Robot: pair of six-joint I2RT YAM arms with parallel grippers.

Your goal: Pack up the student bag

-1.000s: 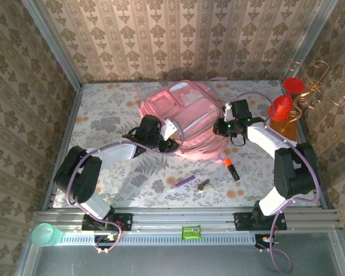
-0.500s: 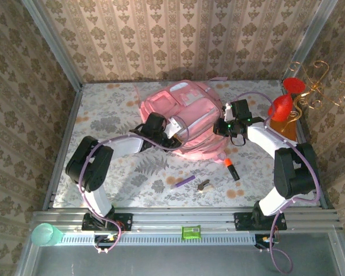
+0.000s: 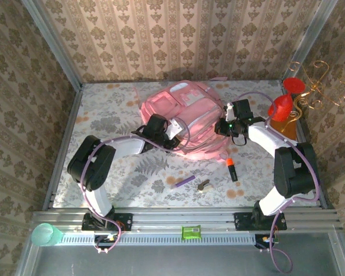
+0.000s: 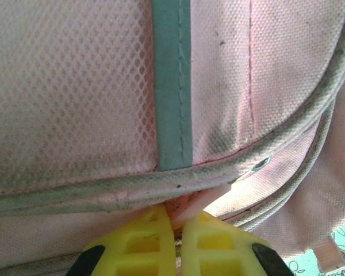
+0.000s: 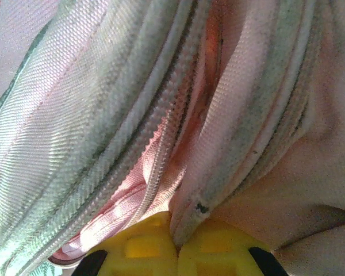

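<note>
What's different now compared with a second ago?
The left gripper edged further in toward the student bag and closed on a bit of pink material at its seam. The right gripper stayed pinched on the bag's other side. The bag mostly kept its place and the orange marker turned a little.

Bright, even overhead light casts a soft shadow at twelve o'clock of the student bag [image 3: 187, 112]; wrist close-ups look slightly soft.
</note>
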